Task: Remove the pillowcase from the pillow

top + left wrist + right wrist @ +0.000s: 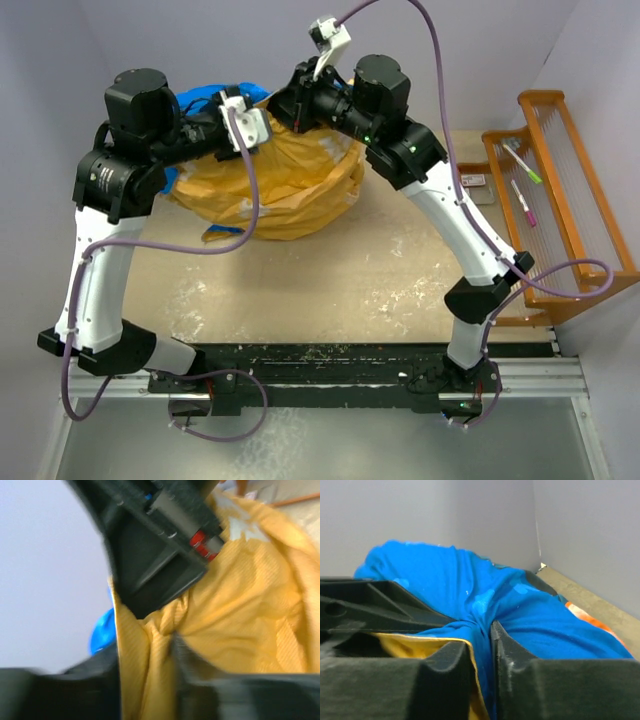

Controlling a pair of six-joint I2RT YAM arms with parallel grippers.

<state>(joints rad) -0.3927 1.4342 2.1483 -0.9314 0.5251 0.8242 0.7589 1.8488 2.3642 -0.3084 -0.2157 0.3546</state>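
Pillowcase [290, 190], one, in right hand [481, 647], seemingly left hand [147, 680]

Pillowcase [290, 190] blue out, yellow-orange in

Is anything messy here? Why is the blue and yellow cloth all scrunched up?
Yes. The pillowcase looks turned inside out and is bunched in a heap at the table's far edge, with its yellow-orange lining on top and blue only at the back and left. The right gripper pinches a blue fold. White flecks are scattered over the table.
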